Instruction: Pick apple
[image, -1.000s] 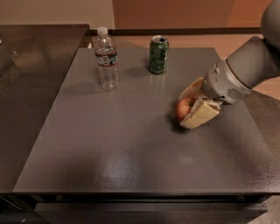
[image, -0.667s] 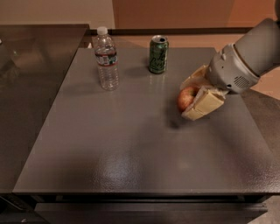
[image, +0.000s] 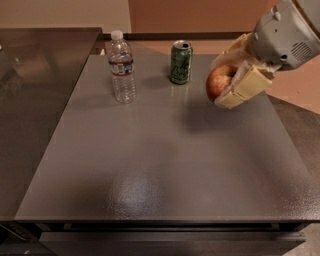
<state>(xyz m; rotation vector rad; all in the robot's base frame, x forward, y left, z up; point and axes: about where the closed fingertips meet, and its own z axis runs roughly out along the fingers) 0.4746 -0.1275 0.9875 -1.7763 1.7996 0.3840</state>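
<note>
This is looking like a robot test area in a lab or an office. A plain dark grey surface (image: 150, 165) is carrying a few props standing apart: a water bottle (image: 122, 67) and a green can (image: 181, 62). A grey robot arm (image: 285, 30) is reaching in from the right, its end effector (image: 222, 84) hanging above the surface near the can, clamping an apple (image: 216, 82). A bare beige wall (image: 60, 15) and a brown panel (image: 200, 15) are running behind.

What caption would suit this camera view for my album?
Robot gripper holds a red apple above the grey table, near a green can and water bottle.
</note>
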